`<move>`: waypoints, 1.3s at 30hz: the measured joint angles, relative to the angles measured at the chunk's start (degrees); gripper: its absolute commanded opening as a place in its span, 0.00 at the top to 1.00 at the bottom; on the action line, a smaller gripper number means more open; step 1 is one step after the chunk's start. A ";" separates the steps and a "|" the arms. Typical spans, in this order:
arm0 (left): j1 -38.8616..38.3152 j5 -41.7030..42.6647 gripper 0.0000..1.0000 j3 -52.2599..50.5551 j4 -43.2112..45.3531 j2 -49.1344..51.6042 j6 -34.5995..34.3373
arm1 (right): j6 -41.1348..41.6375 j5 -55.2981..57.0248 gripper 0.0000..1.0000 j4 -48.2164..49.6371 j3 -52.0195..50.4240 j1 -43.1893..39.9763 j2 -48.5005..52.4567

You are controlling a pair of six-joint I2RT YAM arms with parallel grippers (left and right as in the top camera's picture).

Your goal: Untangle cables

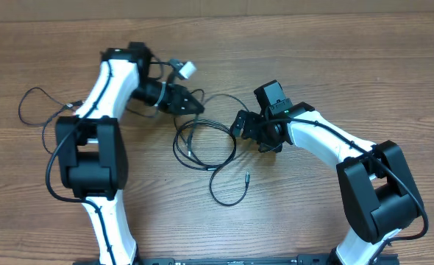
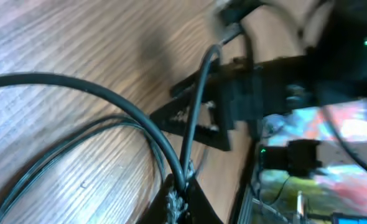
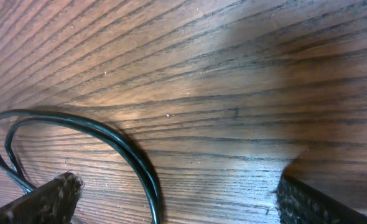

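The cables (image 1: 202, 143) lie as thin black overlapping loops in the middle of the wooden table, with one loop trailing toward the front and ending in a small plug (image 1: 247, 177). My left gripper (image 1: 197, 104) sits at the upper left edge of the loops. In the left wrist view it (image 2: 182, 196) is shut on a cable (image 2: 109, 99) that runs out from between its tips. My right gripper (image 1: 239, 125) stands at the loops' right side, low over the table. Its jaws (image 3: 177, 182) are wide open, and a cable strand (image 3: 127, 149) passes between the fingers (image 3: 53, 199) untouched.
Another thin black cord (image 1: 34, 103) loops at the far left beside the left arm's forearm. The right gripper (image 2: 233, 106) shows close ahead in the left wrist view. The two arms' bodies flank the cables on both sides.
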 measured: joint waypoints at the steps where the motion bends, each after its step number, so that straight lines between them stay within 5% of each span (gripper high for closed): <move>1: 1.07 1.29 0.96 0.00 -0.22 0.00 1.68 | 0.00 -0.02 0.00 0.02 0.00 -0.02 0.00; 16: 4.02 5.51 0.96 -2.36 6.32 0.00 4.37 | 0.00 -0.02 0.00 0.00 0.00 0.00 0.00; 30: -5.55 -17.35 0.96 -3.19 18.40 -0.02 -19.78 | 0.00 0.28 0.00 6.97 -0.11 0.00 0.15; 39: -7.72 -22.73 0.96 -3.19 18.86 -0.02 -23.82 | 0.02 0.50 0.00 10.27 -0.13 0.00 0.15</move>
